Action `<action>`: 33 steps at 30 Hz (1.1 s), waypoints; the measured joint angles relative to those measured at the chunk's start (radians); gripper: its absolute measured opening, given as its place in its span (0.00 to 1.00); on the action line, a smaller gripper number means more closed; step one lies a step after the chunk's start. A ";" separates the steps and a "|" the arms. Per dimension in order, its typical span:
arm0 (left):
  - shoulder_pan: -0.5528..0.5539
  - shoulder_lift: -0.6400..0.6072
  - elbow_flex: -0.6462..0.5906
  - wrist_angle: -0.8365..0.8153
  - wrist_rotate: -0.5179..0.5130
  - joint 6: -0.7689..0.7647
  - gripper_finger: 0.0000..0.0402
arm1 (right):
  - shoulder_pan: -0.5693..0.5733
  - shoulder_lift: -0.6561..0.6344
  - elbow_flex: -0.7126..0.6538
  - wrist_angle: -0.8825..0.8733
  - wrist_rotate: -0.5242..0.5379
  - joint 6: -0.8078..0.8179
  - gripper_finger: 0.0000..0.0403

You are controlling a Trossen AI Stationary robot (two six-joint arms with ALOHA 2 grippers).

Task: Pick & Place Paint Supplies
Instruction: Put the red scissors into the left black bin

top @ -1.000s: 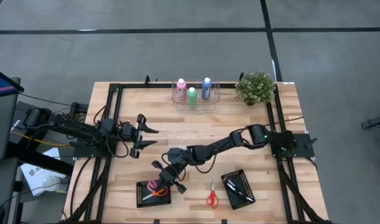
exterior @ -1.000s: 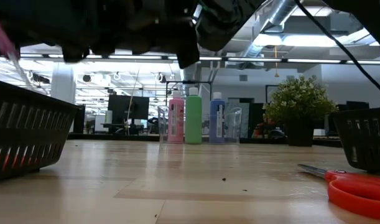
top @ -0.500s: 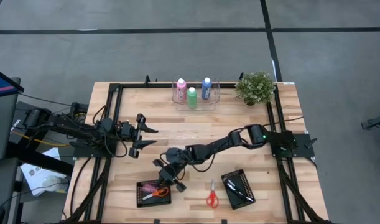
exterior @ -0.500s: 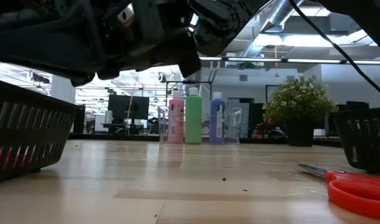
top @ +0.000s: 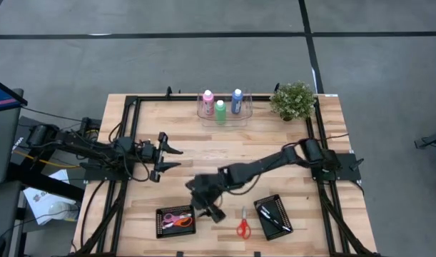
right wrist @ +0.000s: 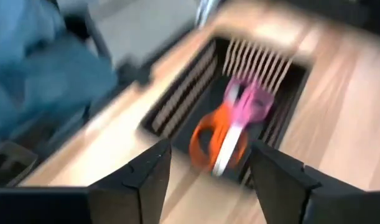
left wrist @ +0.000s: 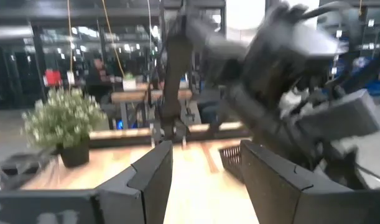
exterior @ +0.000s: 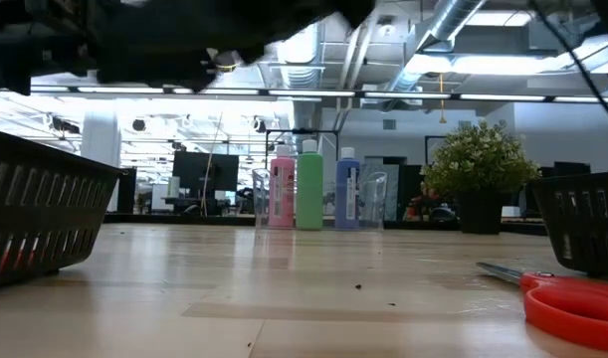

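Blurred and partly cut off in the right wrist view: a black basket (right wrist: 289,81) holding pink scissors (right wrist: 249,102) and orange scissors (right wrist: 208,140), long axes side by side; right gripper (top: 212,211) released, empty, just beside that basket; left gripper (top: 168,158) spread, idle at table's left

Pink bottle (top: 208,101), green bottle (top: 220,110), blue bottle (top: 237,101) upright in a clear tray (top: 242,118) at the far edge

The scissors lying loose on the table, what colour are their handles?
Red scissors, clearest in the high view.
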 joint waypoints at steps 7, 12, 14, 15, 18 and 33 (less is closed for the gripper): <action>-0.009 0.082 0.000 -0.056 0.000 -0.072 0.44 | 0.105 -0.052 -0.002 -0.323 0.113 0.111 0.44; -0.041 0.230 0.054 -0.058 0.000 -0.070 0.44 | 0.147 -0.051 -0.057 -0.283 0.149 0.188 0.39; -0.051 0.290 0.086 -0.058 0.000 -0.048 0.44 | 0.152 -0.058 -0.096 -0.155 0.149 0.181 0.38; -0.053 0.316 0.101 -0.058 0.000 -0.037 0.44 | 0.151 -0.063 -0.114 -0.073 0.145 0.170 0.37; -0.056 0.370 0.131 -0.056 0.000 -0.023 0.44 | 0.133 -0.071 -0.164 0.160 0.136 0.128 0.35; -0.056 0.454 0.137 -0.065 -0.010 -0.033 0.44 | 0.016 -0.208 -0.653 1.177 0.033 0.129 0.29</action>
